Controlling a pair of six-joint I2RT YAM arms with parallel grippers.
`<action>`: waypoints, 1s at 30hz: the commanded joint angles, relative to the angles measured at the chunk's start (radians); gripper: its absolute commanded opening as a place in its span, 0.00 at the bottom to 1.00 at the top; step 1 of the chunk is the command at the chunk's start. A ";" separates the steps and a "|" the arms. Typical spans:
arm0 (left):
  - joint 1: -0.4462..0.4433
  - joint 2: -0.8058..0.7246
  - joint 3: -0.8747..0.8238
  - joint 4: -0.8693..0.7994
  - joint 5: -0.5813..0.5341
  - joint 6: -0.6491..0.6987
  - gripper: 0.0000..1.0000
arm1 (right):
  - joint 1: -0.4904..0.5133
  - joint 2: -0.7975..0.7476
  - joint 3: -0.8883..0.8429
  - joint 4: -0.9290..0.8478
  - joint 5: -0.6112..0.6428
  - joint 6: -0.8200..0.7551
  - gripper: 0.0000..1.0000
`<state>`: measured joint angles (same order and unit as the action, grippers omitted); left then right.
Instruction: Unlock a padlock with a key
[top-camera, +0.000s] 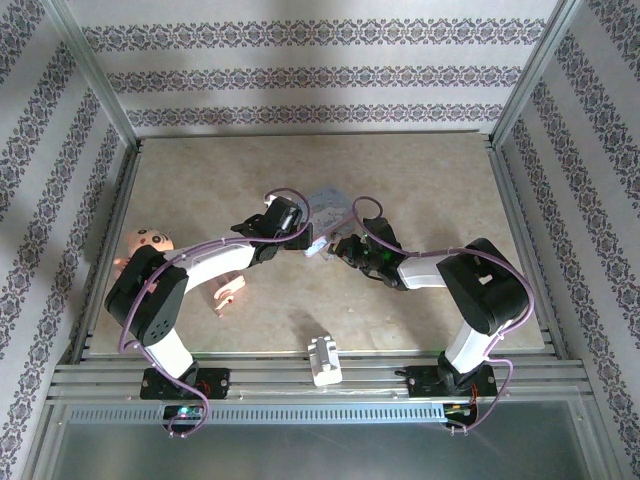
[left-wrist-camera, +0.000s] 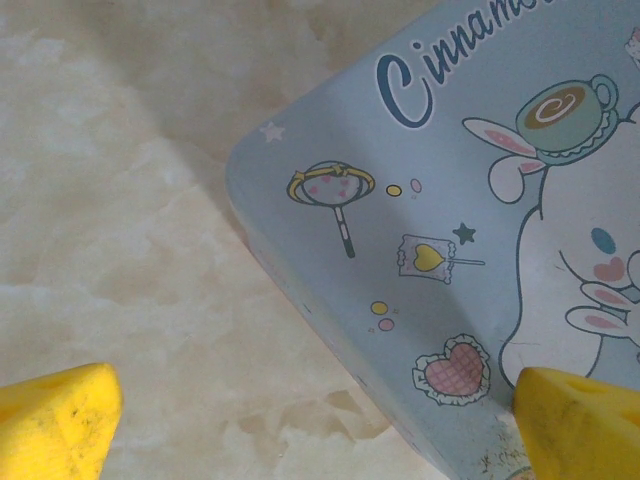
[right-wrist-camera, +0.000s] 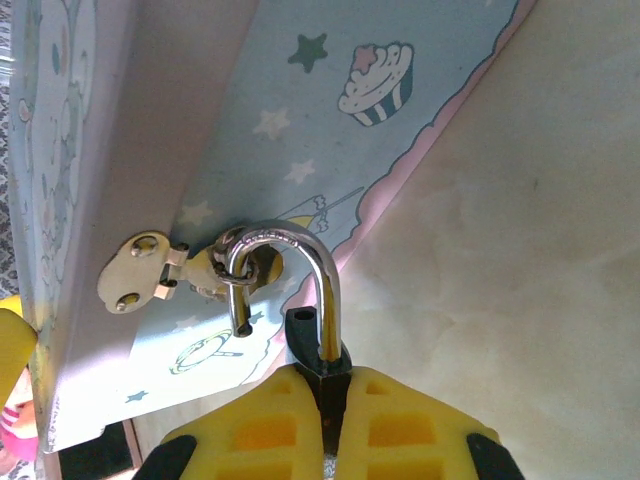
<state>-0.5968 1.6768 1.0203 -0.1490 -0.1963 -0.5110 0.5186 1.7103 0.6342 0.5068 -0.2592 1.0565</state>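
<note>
The small black padlock (right-wrist-camera: 312, 345) is pinched between the yellow fingers (right-wrist-camera: 420, 420) of my right gripper (right-wrist-camera: 330, 400), which is shut on its body. Its silvery shackle (right-wrist-camera: 290, 238) stands open: one leg is out of the body, and the free end hooks through the ring of the hasp (right-wrist-camera: 140, 270) on the pale blue tin (right-wrist-camera: 300, 120). My left gripper (left-wrist-camera: 320, 420) hovers open over a corner of the tin's printed lid (left-wrist-camera: 450, 200), with nothing between its fingertips (left-wrist-camera: 60, 415). In the top view both grippers (top-camera: 303, 236) (top-camera: 342, 248) meet at the tin (top-camera: 330, 208). The key is out of view.
A white blocky piece (top-camera: 324, 360) sits at the table's near edge between the arm bases. A pink clip-like object (top-camera: 228, 292) and a round pink toy (top-camera: 150, 243) lie on the left. Metal frame rails (top-camera: 300, 375) border the beige tabletop.
</note>
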 joint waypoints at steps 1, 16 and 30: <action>-0.011 0.012 -0.036 -0.059 -0.050 0.033 0.99 | -0.011 0.005 -0.007 0.052 -0.011 0.020 0.00; -0.011 0.020 -0.042 -0.061 -0.071 0.028 0.99 | -0.031 -0.025 -0.014 0.015 -0.014 -0.007 0.00; -0.011 0.015 -0.035 -0.075 -0.081 0.039 0.99 | -0.032 -0.067 0.002 -0.075 0.020 -0.044 0.00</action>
<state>-0.6029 1.6764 1.0100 -0.1272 -0.2226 -0.5037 0.4999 1.6703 0.6308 0.4671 -0.2779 1.0222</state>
